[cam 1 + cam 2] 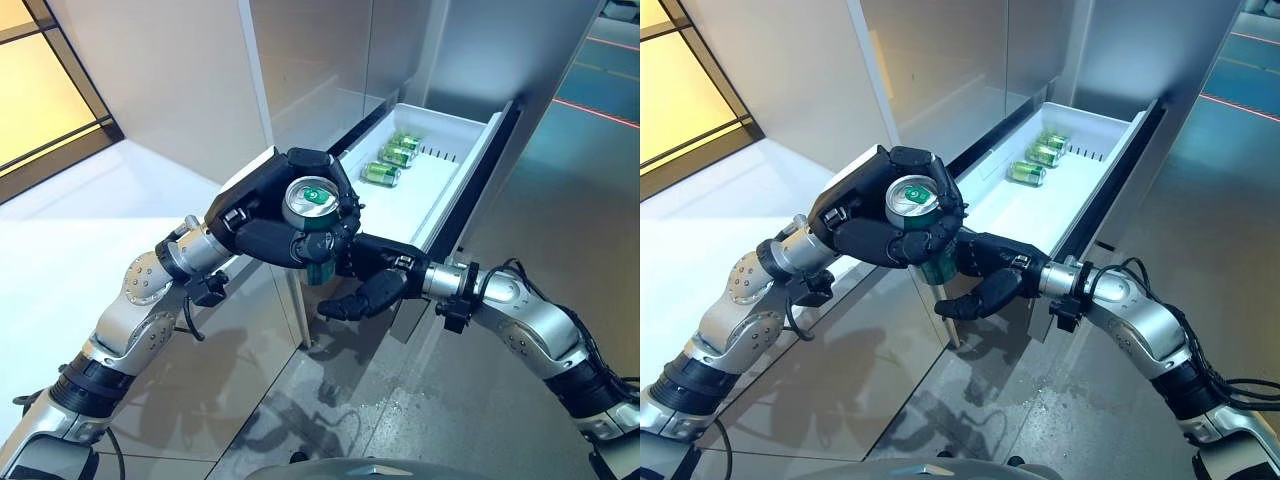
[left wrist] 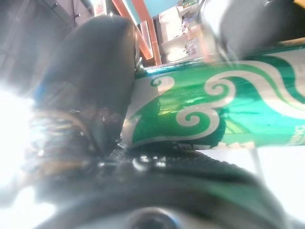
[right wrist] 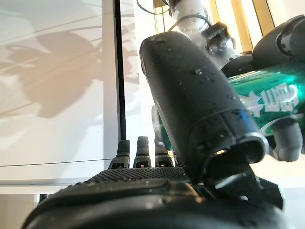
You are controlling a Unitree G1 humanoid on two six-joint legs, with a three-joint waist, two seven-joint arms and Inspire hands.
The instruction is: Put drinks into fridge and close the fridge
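Green can (image 1: pixel 312 205) upright, clasped by left hand (image 1: pixel 262 215); right hand (image 1: pixel 372 275) at 5 o'clock, fingers loosely extended, empty. Fridge drawer (image 1: pixel 440 200) open at 1 o'clock.

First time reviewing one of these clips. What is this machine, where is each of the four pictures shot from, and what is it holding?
This is a humanoid robot with two silver arms ending in dark hands. Two pictures come from its head, looking down; the other two sit on its wrists, very close. The left hand has its fingers curled round a green drink can, top facing up. The right hand is just below it, fingers relaxed, holding nothing. Behind them a white fridge drawer is pulled open, with three more green cans lying on their sides at its far end. The left wrist view shows the held can pressed against the hand.
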